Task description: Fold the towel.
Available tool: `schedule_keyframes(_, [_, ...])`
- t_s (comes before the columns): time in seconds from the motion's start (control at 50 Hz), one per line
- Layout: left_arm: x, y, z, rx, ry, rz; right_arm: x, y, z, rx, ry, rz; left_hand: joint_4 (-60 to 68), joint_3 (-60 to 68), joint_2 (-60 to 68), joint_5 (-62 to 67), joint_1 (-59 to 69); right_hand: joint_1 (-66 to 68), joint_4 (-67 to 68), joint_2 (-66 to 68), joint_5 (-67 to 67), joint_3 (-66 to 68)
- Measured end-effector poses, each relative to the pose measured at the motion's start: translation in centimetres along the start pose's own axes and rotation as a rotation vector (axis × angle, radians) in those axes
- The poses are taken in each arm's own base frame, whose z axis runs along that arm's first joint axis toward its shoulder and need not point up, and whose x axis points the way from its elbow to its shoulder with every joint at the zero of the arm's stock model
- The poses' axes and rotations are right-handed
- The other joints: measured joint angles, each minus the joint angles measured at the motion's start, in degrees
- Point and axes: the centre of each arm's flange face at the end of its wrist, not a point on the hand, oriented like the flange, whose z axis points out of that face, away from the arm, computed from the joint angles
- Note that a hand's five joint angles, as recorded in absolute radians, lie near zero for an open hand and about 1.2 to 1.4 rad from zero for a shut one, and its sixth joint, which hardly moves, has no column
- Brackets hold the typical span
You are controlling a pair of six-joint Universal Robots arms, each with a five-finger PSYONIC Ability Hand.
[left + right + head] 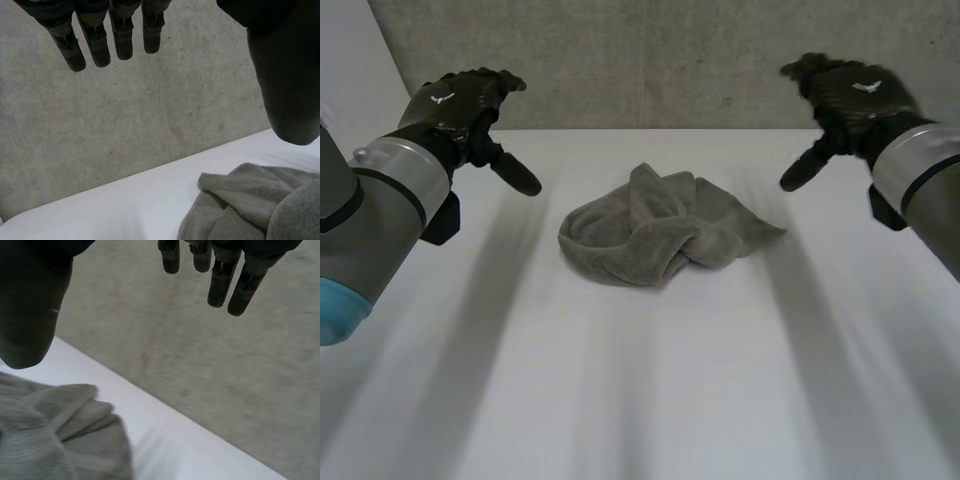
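1. Towel [660, 235]: grey, lying in a crumpled heap on the white table [620, 400]. It sits between the two hands, toward the far edge. Its folds overlap, and one corner points out toward the right hand's side.
2. Left hand [460, 105]: raised above the table, left of the towel and well apart from it.
3. Left hand state: released. In the left wrist view the fingers [95, 45] are straight and slightly spread, and the thumb [287, 85] is extended. The hand grasps nothing.
4. Left wrist view: the towel [250, 205] lies on the table below the thumb tip, apart from it. The fingertips stand in front of the wall [125, 115].
5. Right hand [855, 100]: raised above the table, right of the towel and well apart from it.
6. Right hand state: released. In the right wrist view the fingers [220, 285] are straight and the thumb [27, 315] is extended. The hand grasps nothing.
7. Right wrist view: the towel [55, 435] lies below the thumb tip, apart from it.
8. Left arm [380, 210] and right arm [920, 180]: each enters from its own side of the head view, above the table.
9. Wall: grey concrete, directly behind the table's far edge.
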Motion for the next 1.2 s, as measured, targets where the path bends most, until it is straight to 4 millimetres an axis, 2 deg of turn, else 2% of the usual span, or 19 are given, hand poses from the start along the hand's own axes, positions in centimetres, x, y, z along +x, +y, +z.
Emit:
schedule_keyframes(0.08, [-0.2,1.6,1.1,-0.037,-0.004,0.045,-1.9,2.0,1.6,-0.029,-0.161,0.007,0.00,0.00,0.00,0.00,0.00,0.00,0.00,0.00,0.00,0.00])
schedule_keyframes(0.16, [-0.4,4.2,2.4,-0.093,-0.003,0.091,-4.7,4.5,4.0,-0.056,-0.285,0.003,0.00,0.00,0.00,0.00,0.00,0.00,0.00,0.00,0.00,0.00])
schedule_keyframes(0.32, [-0.3,9.9,4.9,-0.173,0.043,0.110,-9.1,9.3,7.9,-0.065,-0.342,-0.141,0.00,0.00,0.00,0.00,0.00,0.00,0.00,0.00,0.00,0.00])
schedule_keyframes(0.46, [0.2,13.1,6.4,-0.177,0.129,0.099,-11.7,12.5,9.4,-0.047,-0.337,-0.268,0.00,0.00,0.00,0.00,0.00,0.54,0.00,0.47,0.00,0.00])
schedule_keyframes(0.56, [0.5,14.4,7.4,-0.155,0.175,0.099,-12.9,14.5,9.6,-0.060,-0.343,-0.296,0.00,0.00,0.00,0.00,0.00,7.86,0.00,8.22,0.30,0.00])
schedule_keyframes(0.58, [0.6,14.7,7.7,-0.150,0.182,0.099,-13.1,14.8,9.6,-0.064,-0.346,-0.297,0.00,0.00,0.00,0.02,0.00,12.36,0.00,12.63,4.81,0.00])
schedule_keyframes(0.6, [0.6,14.9,7.8,-0.149,0.185,0.100,-13.2,14.9,9.6,-0.065,-0.347,-0.297,0.00,0.00,0.00,0.00,0.00,14.26,0.00,13.86,6.10,0.00])
schedule_keyframes(0.64, [0.7,15.6,8.3,-0.145,0.197,0.101,-13.4,15.1,9.4,-0.069,-0.354,-0.296,0.00,0.00,0.01,0.03,0.00,26.48,0.00,26.95,19.25,0.00])
schedule_keyframes(0.68, [0.7,16.1,8.6,-0.146,0.205,0.101,-13.5,14.9,9.3,-0.066,-0.356,-0.293,0.00,0.00,0.50,0.83,0.00,33.38,0.00,33.90,26.11,0.00])
schedule_keyframes(0.7, [0.7,16.5,8.9,-0.148,0.213,0.101,-13.5,14.6,9.3,-0.061,-0.356,-0.291,0.00,0.00,1.08,1.86,0.00,40.45,0.00,41.16,32.15,0.00])
schedule_keyframes(0.74, [0.8,17.1,9.2,-0.152,0.226,0.103,-13.3,13.9,9.1,-0.049,-0.354,-0.288,0.00,0.00,2.02,2.96,0.07,43.85,0.00,44.73,35.43,0.00])
schedule_keyframes(0.88, [1.1,19.2,9.8,-0.174,0.268,0.168,-12.3,10.4,8.3,0.011,-0.330,-0.285,0.00,0.00,3.42,4.43,0.07,45.47,0.00,46.02,37.05,0.00])
schedule_keyframes(0.94, [1.1,19.7,9.8,-0.177,0.274,0.212,-12.0,9.5,7.9,0.025,-0.323,-0.285,0.00,0.00,3.99,4.95,0.09,45.72,0.00,46.31,37.17,0.00])
schedule_keyframes(1.1, [1.2,19.9,10.0,-0.166,0.275,0.274,-11.8,9.2,7.3,0.019,-0.320,-0.286,0.00,0.00,8.32,9.29,4.99,45.74,0.00,46.31,37.28,0.00])
schedule_keyframes(1.2, [1.1,19.7,10.2,-0.159,0.271,0.278,-11.7,8.9,6.8,0.016,-0.324,-0.286,0.00,0.00,17.70,18.28,14.49,45.75,0.00,46.31,37.29,0.00])
